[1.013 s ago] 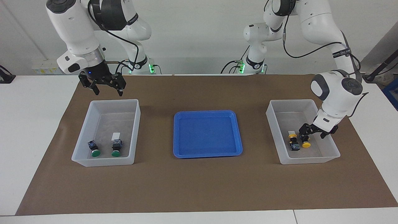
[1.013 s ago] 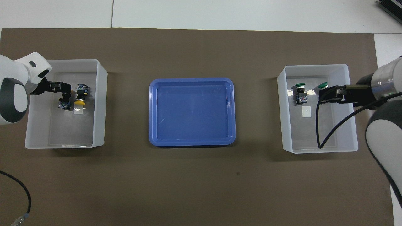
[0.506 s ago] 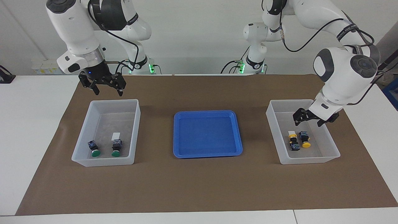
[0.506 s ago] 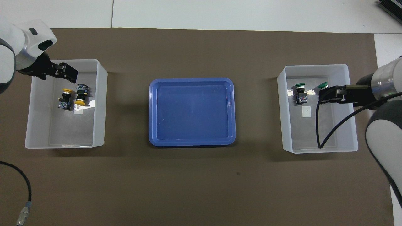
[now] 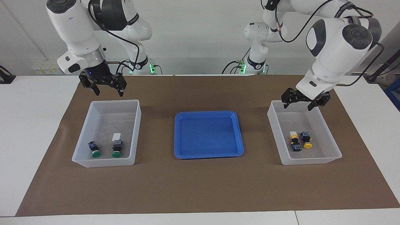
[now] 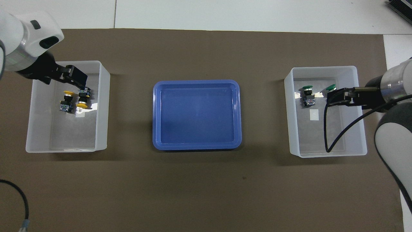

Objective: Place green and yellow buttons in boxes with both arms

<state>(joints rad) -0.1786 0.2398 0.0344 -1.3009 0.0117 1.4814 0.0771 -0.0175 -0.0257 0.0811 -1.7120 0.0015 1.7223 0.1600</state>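
Right claw [image 5: 105, 88]: upper left of the facing frame, spread and holding nothing, hanging above the robot-side rim of the clear box [image 5: 137, 122] at the right arm's end of the worktop [image 5: 200, 184]; this arm waits.
Green buttons [image 5: 96, 153] [image 5: 117, 153]: lower left of the frame, side by side on that box's floor at the end farther from the robots, caps pointing away from the robots – well apart from the claw, lower in the frame.
Blue tray [image 5: 178, 134]: centre, nothing in it.
Yellow buttons [image 5: 294, 141] [image 5: 307, 140]: right of the frame, close together in the second clear box [image 5: 273, 131]; each lies along the box's length, the two caps facing opposite ways.
Left claw [image 5: 302, 102]: upper right, spread and empty, raised over its box's robot-side rim.
Key relation: each pair lies in the box under its own arm – the nearer arm in each case – lower in the frame than its claw.
Judgement: all four buttons sit boxed by colour and the tray is bare, so the sorting looks finished.
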